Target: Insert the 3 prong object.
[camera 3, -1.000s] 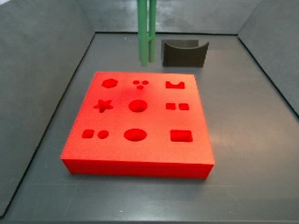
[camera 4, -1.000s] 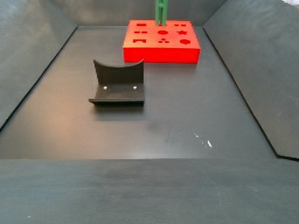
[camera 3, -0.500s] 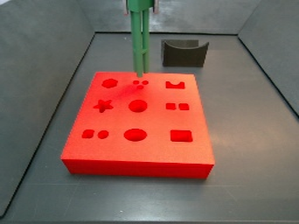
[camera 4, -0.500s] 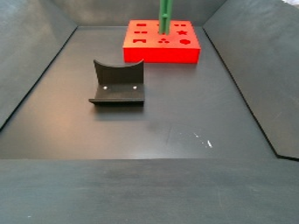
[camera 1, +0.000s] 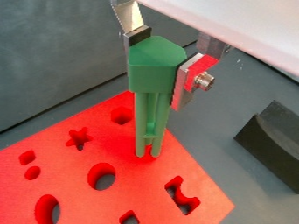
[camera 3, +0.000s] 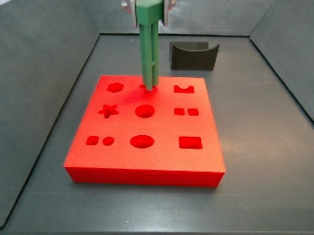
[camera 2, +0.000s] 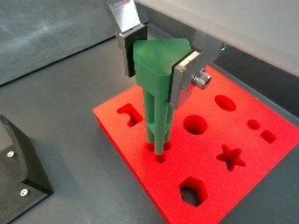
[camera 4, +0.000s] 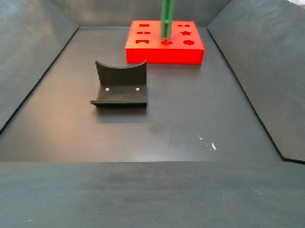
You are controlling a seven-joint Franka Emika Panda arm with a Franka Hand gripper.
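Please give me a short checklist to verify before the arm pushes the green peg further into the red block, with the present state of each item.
1. Grip: the gripper is shut on the 3 prong object, silver fingers on both sides of its head. Ok.
2. Peg attitude: it stands upright in both side views. Ok.
3. Tip position: the prongs meet the red block at the three-hole slot in the back row. Ok.
4. Prong-to-hole alignment: the peg covers the holes. Cannot tell.
5. Depth of insertion: tip at or just in the surface. Cannot tell.
6. Obstacles: the dark grey block stands apart behind the red block. Ok.
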